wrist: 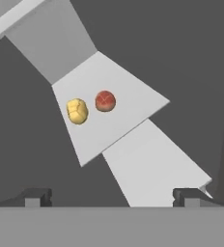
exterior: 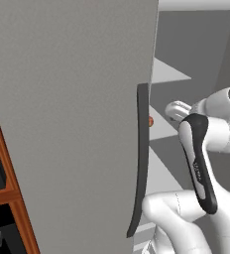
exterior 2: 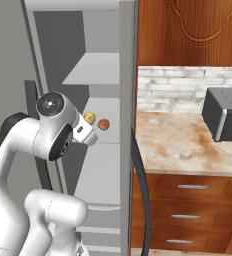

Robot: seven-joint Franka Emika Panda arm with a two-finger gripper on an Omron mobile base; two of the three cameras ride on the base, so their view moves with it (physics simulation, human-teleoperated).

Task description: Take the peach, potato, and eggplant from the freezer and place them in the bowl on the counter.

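Wooden cabinets and a pale brick backsplash [exterior 2: 173, 90] frame the kitchen, with the grey freezer [exterior 2: 108, 150] standing open beside the marbled table [exterior 2: 178, 142]. Its door [exterior: 72, 124], with a long dark handle [exterior: 141, 158], swings wide in the left base view. At the table's 3 o'clock end sits a dark toaster [exterior 2: 225, 112]; drawers [exterior 2: 193, 205] with silver bars lie below. Inside the freezer, a pale shelf [wrist: 128, 106] carries the potato [wrist: 77, 111] and, just beside it toward 3 o'clock in the hand view, the peach [wrist: 105, 101], apart from each other. The tool [wrist: 111, 197] hangs well back from both, its jaws spread wide, holding nothing.
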